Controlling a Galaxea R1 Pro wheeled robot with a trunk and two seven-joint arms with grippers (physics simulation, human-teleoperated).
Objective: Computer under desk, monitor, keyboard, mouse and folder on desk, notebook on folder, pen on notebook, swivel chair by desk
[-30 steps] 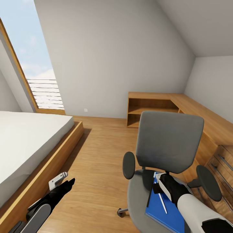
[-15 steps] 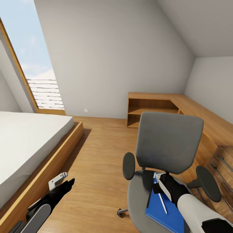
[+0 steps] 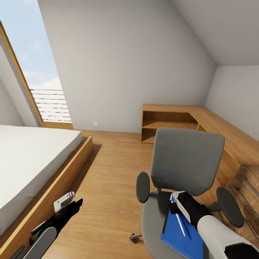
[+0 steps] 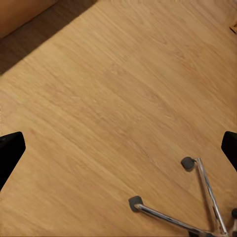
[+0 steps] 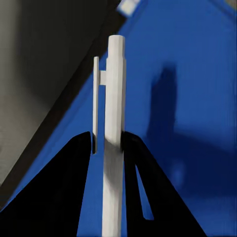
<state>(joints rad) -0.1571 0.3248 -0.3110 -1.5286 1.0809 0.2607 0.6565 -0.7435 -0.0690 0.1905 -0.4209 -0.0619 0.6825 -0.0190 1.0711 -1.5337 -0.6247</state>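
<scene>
Chair [image 3: 185,162]: matt grey cloth on back and seat; armrests at 3 and 9 o'clock of the seat matt black plastic; base [image 4: 200,197] bright polished metal with dark plastic casters. Pen [image 5: 112,143]: smooth white plastic, slight sheen. Blue book [image 3: 180,237]: flat, smooth blue cover, near matt. Right gripper [image 5: 111,140]: fingers matt black. Floor [image 3: 108,187]: smooth warm wood boards, fine grain, low satin sheen. Shelving [image 3: 169,122]: the same wood tone, matt. Bed [image 3: 32,158]: white matt cloth, wood frame. Walls [image 3: 118,61]: matt grey paint.
</scene>
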